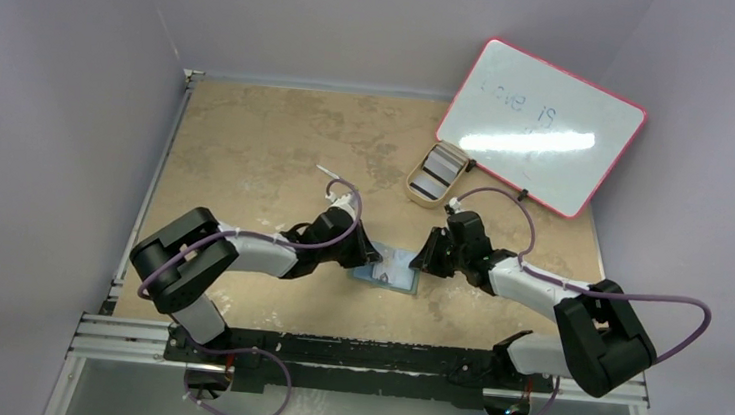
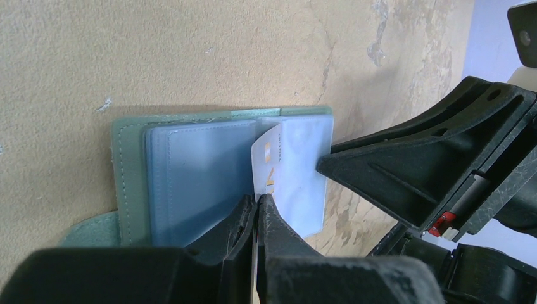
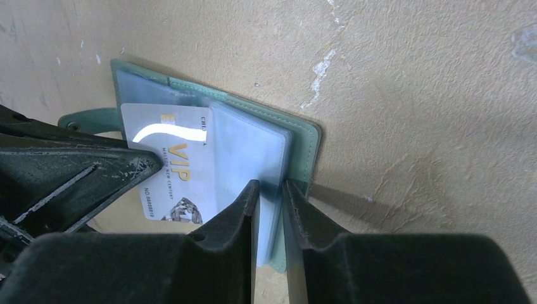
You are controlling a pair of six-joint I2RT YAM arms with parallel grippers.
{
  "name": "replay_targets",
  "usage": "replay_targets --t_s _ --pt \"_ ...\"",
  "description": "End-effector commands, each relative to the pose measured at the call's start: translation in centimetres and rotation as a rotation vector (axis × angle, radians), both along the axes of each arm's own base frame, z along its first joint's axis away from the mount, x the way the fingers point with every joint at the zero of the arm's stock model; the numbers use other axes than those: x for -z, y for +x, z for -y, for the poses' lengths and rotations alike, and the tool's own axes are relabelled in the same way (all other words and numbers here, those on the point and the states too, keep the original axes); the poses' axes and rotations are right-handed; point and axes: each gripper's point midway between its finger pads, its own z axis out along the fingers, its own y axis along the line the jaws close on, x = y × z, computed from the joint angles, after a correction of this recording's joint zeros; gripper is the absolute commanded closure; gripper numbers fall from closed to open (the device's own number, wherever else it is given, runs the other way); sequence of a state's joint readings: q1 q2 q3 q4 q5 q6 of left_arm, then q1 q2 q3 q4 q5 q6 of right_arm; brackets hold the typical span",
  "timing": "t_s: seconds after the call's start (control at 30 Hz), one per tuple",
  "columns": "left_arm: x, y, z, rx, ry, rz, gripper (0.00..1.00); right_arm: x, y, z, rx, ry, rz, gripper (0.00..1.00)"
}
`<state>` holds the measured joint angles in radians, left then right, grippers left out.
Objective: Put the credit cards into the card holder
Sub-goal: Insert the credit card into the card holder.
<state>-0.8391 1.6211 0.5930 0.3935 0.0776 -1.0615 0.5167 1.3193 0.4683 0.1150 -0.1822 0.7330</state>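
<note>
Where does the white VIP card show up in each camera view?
Top external: the VIP card is a faint pale patch at centre.
Left wrist: centre, seen edge-on, in the left gripper.
Right wrist: left of centre, printed face showing.
Shared landmark: the green card holder beneath it.

The top camera sits high behind the near edge of the table (image 1: 269, 139), looking down and forward over all of it from far off. The left wrist camera rides just behind the left gripper (image 2: 256, 201), looking along its fingers, very close to the holder (image 2: 190, 171). The right wrist camera does likewise behind the right gripper (image 3: 271, 190), facing the opposite way. All three views share the holder. Both wrist views also share the card (image 3: 171, 171), and each shows the other gripper.
</note>
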Motion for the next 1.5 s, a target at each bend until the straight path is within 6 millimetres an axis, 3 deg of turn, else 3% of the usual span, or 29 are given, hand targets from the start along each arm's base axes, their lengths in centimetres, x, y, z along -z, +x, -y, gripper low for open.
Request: replay_targets --t_s 0.0,0.57,0.67,0.8,0.97,1.47 --pt "1.9 -1.6 -0.9 0.073 0.105 -0.038 1.0 -0.1 -0.2 0.1 -0.014 -0.014 0.004 0.78" --pt "2.6 -1.3 0.2 0.076 0.107 -0.075 1.0 -0.8 0.3 -0.5 -0.028 0.004 0.018 0.75" --pt "2.3 -1.1 0.4 0.069 0.123 -0.073 0.89 -1.2 0.4 -0.5 -0.031 -0.001 0.02 0.72" --pt "1.0 -0.1 -0.9 -0.005 0.167 -0.036 0.69 -2.1 0.5 -0.1 -0.018 -0.02 0.023 0.7" --pt "-1.2 0.7 -1.6 -0.05 0.177 0.01 0.58 -2.6 -0.1 0.3 -0.01 -0.021 0.02 0.7" --pt "-1.0 0.6 -0.9 -0.048 0.165 0.003 0.56 -1.4 -0.4 -0.7 -0.015 0.048 0.01 0.71"
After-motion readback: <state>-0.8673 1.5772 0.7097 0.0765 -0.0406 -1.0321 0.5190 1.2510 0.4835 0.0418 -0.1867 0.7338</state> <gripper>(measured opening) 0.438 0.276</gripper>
